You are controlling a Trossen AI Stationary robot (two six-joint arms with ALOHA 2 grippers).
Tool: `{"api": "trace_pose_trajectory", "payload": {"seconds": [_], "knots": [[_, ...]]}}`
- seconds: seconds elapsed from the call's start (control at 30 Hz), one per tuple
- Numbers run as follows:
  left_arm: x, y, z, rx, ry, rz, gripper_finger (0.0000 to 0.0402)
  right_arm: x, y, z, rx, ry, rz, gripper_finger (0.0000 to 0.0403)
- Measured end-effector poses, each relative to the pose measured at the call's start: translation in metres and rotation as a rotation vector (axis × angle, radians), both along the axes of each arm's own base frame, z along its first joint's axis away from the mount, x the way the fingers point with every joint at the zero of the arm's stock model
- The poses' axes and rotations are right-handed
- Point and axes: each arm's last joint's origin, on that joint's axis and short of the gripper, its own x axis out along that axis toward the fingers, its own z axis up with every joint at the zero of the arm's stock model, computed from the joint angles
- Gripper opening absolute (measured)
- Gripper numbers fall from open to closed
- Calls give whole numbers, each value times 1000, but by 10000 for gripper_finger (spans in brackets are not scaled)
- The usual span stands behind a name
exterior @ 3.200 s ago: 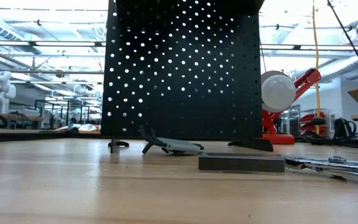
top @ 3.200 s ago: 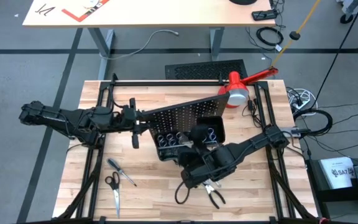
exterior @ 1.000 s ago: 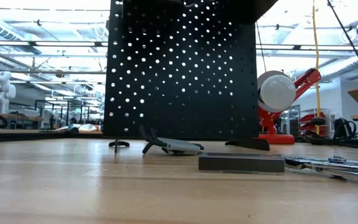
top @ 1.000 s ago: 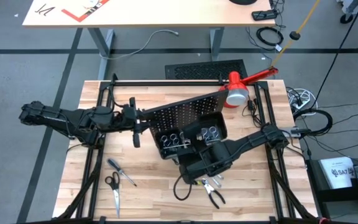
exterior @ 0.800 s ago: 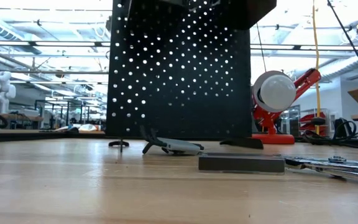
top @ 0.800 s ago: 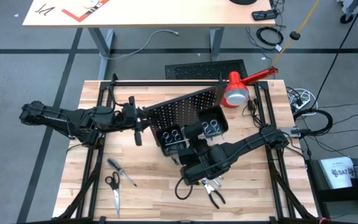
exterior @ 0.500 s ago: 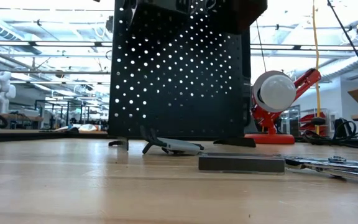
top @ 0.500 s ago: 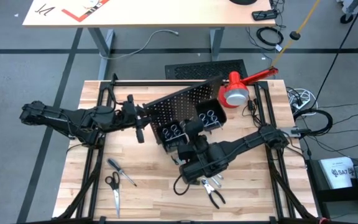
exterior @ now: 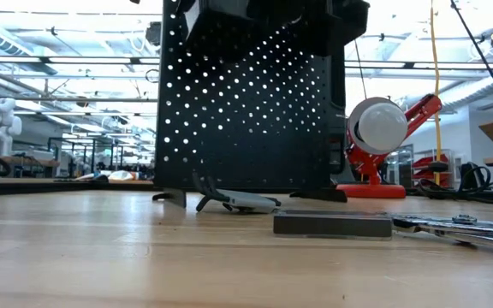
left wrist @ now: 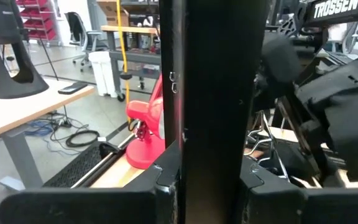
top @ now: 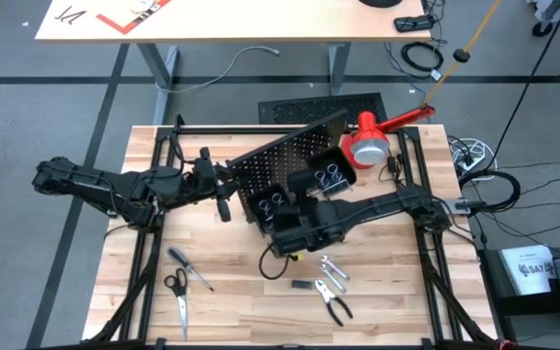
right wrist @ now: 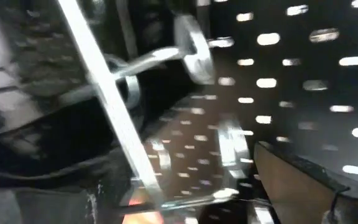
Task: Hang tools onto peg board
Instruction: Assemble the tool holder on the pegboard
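Note:
The peg board (top: 290, 156) is a black perforated panel with silver rings (top: 331, 175) and black bins. It stands upright and aslant on its feet (exterior: 171, 197) on the wooden table. My left gripper (top: 224, 187) is shut on its left edge. My right gripper (top: 278, 231) hovers close to the board's near face, by the left bin (top: 268, 206); its wrist view shows blurred rings (right wrist: 191, 43) and nothing between its fingers. Scissors (top: 177, 297), a screwdriver (top: 191, 268), a wrench (top: 331, 269) and pliers (top: 336, 307) lie flat on the table. My left gripper pinches the peg board's left edge (left wrist: 216, 124) between its two fingers (left wrist: 160, 186), one on each face. The fingers come in level from the table's left. The board stays upright with its feet on the table.
A red-and-white lamp (top: 369, 146) stands just behind the board's right end. A flat black slotted panel (top: 319, 107) lies past the table's far edge. A small black block (exterior: 332, 224) lies near the front. A black frame (top: 261, 128) runs round the table.
The peg board has turned about on the table: its right end has swung toward the far edge and the lamp, while its left edge stays in my left gripper. My right gripper has moved toward the far edge, closer to the board, uncovering the wrench and pliers.

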Motion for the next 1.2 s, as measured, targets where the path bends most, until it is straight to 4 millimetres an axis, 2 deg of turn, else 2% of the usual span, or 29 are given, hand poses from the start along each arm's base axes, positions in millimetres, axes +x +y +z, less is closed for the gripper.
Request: {"api": "trace_pose_trajectory", "payload": {"seconds": [0.2, 0.37, 0.5, 0.63, 0.9, 1.2], "knots": [[0, 0, 0, -3, 0, 38, 70, 1, -1, 0, -70, 63, 45, 313], [0, 1, 0, 1, 2, 61, 70, 0, 3, -3, 46, 152, 118, 313], [0, 1, 0, 2, 7, 59, 70, -1, 7, -3, 56, 180, 153, 313], [-1, 1, -1, 2, 14, 54, 70, -3, 9, -1, 67, 166, 152, 315], [-6, 2, -1, 3, 40, 70, 69, -9, 23, 5, -29, 115, 153, 315], [-6, 8, -5, 13, 74, 173, 69, -15, 29, 13, -142, -1, 99, 316]]}}
